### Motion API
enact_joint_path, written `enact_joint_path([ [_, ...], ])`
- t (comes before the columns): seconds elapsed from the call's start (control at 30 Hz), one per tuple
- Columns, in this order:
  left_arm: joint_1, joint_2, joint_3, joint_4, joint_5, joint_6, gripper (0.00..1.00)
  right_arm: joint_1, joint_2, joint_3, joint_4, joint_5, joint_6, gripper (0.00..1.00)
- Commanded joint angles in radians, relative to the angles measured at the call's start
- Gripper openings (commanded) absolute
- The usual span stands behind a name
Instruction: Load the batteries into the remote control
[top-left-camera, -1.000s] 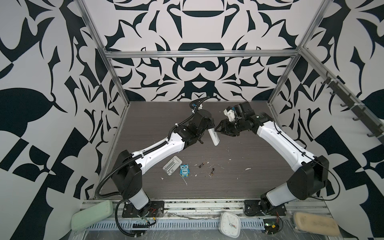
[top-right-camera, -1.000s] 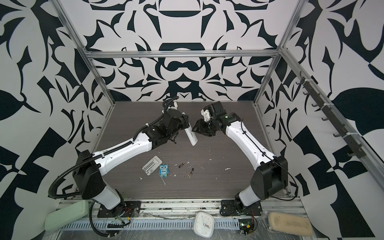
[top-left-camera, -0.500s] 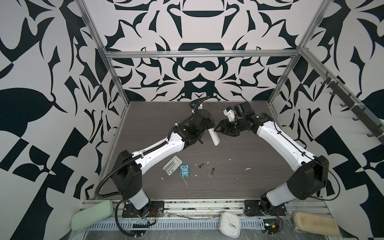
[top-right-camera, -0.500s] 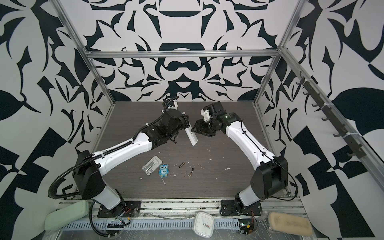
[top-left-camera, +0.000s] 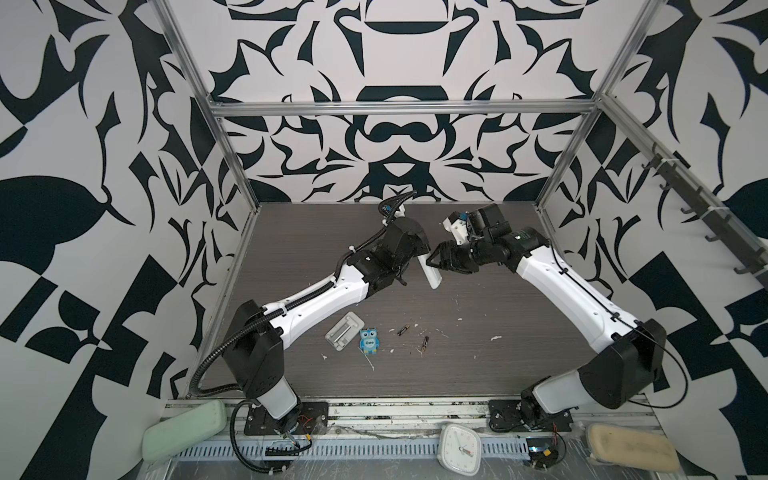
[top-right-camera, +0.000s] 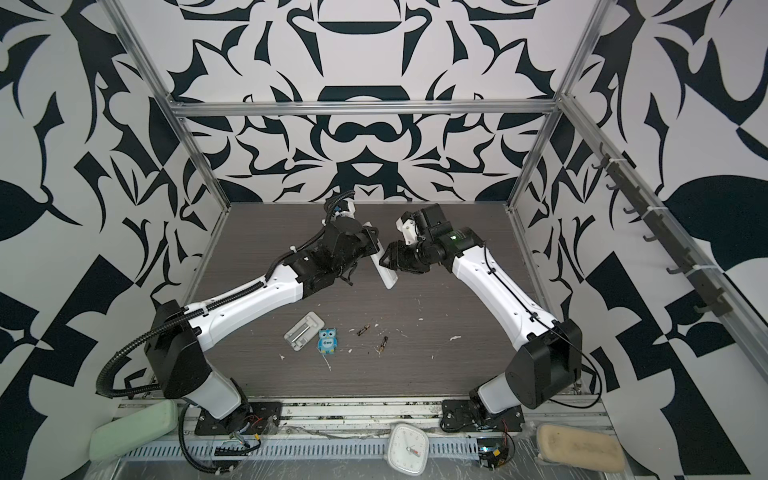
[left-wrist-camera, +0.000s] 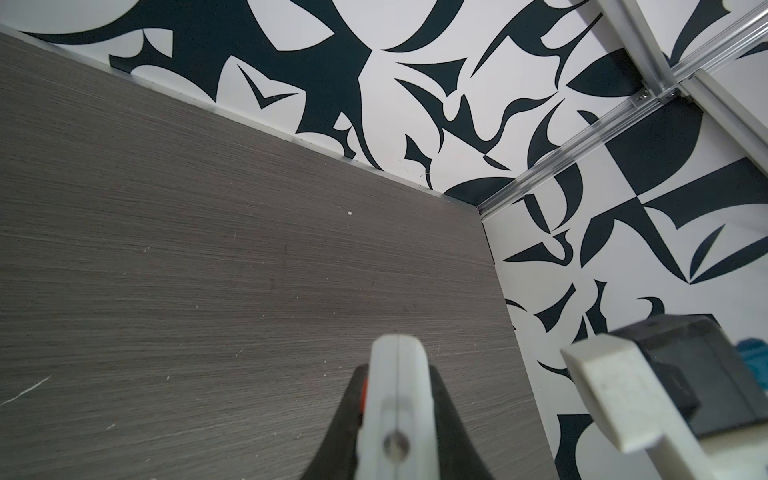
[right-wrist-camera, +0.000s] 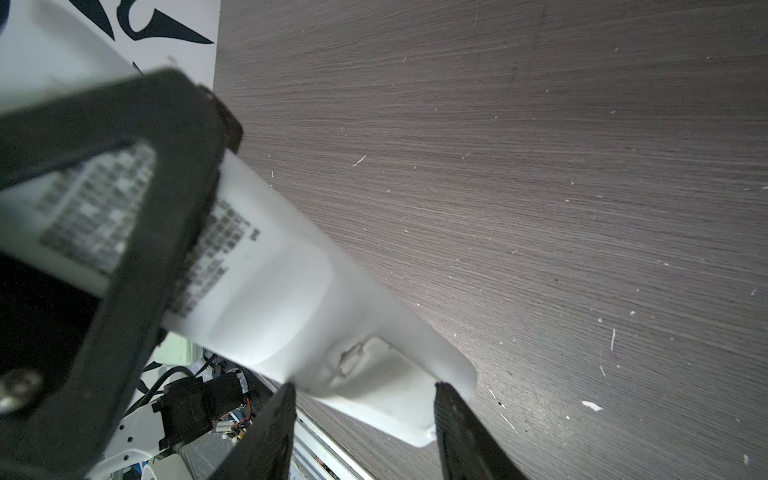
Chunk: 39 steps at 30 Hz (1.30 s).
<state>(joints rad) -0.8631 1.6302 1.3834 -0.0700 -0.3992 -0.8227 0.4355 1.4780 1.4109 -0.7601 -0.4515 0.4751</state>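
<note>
My left gripper (top-left-camera: 417, 258) is shut on the white remote control (top-left-camera: 430, 275), holding it in the air over the back middle of the table, its free end slanting down. The left wrist view shows the remote (left-wrist-camera: 397, 415) edge-on between the dark fingers (left-wrist-camera: 446, 415). My right gripper (top-left-camera: 433, 261) is open, a finger on each side of the remote's lower end (right-wrist-camera: 386, 374), where a recessed back panel shows. The right gripper (right-wrist-camera: 363, 390) holds nothing. Two batteries (top-left-camera: 403, 330) (top-left-camera: 424, 342) lie on the table towards the front, seen in both top views (top-right-camera: 364, 330).
A flat grey-white tray (top-left-camera: 345, 332) and a small blue owl figure (top-left-camera: 369, 340) lie left of the batteries. White specks dot the wood-grain table (top-left-camera: 498, 374). On the front rail sit a white clock (top-left-camera: 459, 446), a green pad (top-left-camera: 185, 430) and a beige pad (top-left-camera: 631, 451).
The right gripper's jaws have opened wider beside the remote. Both arms and the remote have stayed almost where they were.
</note>
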Motion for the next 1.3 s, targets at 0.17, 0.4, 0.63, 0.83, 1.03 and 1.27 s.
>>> enact_joint_path([
  [0.17, 0.004, -0.038, -0.009, 0.045, -0.002, -0.018, 0.02, 0.002, -0.022, 0.04, -0.025, 0.063, -0.01, 0.57],
  [0.4, 0.005, -0.047, -0.017, 0.069, 0.07, 0.009, 0.02, 0.002, -0.037, 0.058, -0.019, -0.003, -0.173, 0.73],
  [0.63, 0.026, -0.074, -0.044, 0.065, 0.229, 0.033, 0.02, 0.009, -0.14, 0.001, -0.042, -0.025, -0.407, 0.8],
  [0.83, 0.048, -0.1, -0.05, 0.054, 0.34, 0.035, 0.02, 0.015, -0.15, -0.027, -0.027, -0.037, -0.408, 0.81],
  [1.03, 0.058, -0.097, -0.024, 0.01, 0.405, 0.05, 0.02, 0.034, -0.151, -0.031, -0.022, -0.045, -0.417, 0.78],
  [1.27, 0.058, -0.094, -0.02, 0.001, 0.417, 0.043, 0.02, 0.055, -0.146, -0.047, -0.009, -0.036, -0.413, 0.67],
])
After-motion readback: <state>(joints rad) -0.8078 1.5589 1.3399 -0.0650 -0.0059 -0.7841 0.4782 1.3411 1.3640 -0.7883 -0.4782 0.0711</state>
